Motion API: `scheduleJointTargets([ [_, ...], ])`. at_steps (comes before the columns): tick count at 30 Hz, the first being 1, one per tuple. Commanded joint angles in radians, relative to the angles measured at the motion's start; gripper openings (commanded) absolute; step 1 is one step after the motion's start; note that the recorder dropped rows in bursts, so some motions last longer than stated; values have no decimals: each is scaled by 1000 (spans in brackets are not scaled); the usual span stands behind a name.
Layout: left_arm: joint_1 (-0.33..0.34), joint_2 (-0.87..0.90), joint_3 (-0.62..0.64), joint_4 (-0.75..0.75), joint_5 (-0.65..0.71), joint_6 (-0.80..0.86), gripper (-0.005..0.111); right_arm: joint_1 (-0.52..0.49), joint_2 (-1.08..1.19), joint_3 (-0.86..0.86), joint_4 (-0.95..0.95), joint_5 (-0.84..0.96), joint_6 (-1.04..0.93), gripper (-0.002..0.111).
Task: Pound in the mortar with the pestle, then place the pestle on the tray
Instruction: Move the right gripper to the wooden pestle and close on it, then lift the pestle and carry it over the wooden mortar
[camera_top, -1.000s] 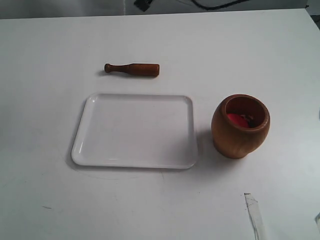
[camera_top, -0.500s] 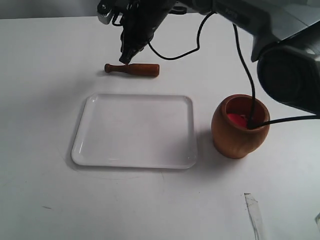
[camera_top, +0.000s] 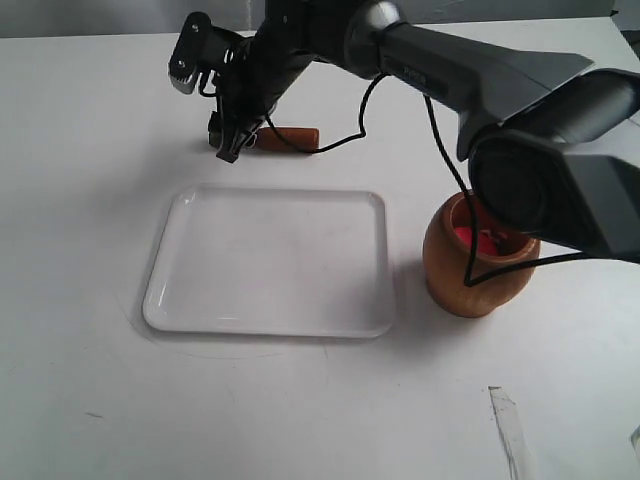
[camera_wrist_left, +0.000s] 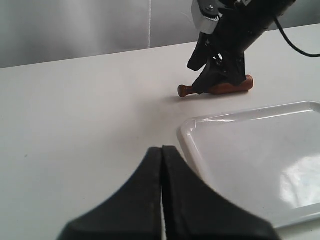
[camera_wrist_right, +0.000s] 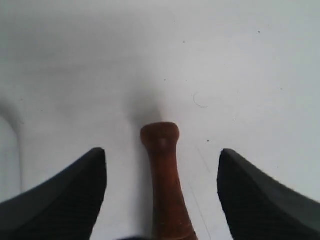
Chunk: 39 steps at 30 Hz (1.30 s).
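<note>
The reddish-brown pestle (camera_top: 291, 139) lies on the white table behind the tray (camera_top: 158, 292), knob end to the left. My right gripper (camera_top: 231, 142) has reached across and hangs open low over the thin handle. In the right wrist view the pestle (camera_wrist_right: 162, 170) lies between the spread fingers of the right gripper (camera_wrist_right: 162, 150), touching neither. The brown mortar (camera_top: 470, 285), with red inside, stands right of the tray, partly behind the right arm. My left gripper (camera_wrist_left: 162, 149) is shut and empty near the tray (camera_wrist_left: 250, 145); from there the pestle (camera_wrist_left: 230, 87) is visible under the right gripper.
A black cable (camera_top: 448, 155) hangs from the right arm down over the mortar's rim. A pale strip (camera_top: 510, 430) lies on the table at the front right. The right arm's grey links (camera_top: 520, 90) span the upper right of the scene.
The right arm came into view from the top and has moved down and left, bringing its open gripper around the pestle's handle. Pestle, tray and mortar have not moved.
</note>
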Motion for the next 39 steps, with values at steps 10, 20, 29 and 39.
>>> scheduleJointTargets([
  [10, -8, -1, 1, -7, -3, -8, 0, -1, 49, -5, 10, -23, 25, 60],
  [20, -8, -1, 1, -7, -3, -8, 0, -1, 51, -5, -12, 65, 35, 19],
  [29, -8, -1, 1, -7, -3, -8, 0, -1, 35, -9, -175, 74, 167, 0],
  [39, -8, -1, 1, -7, -3, -8, 0, -1, -152, -9, -89, 1, 223, 0],
])
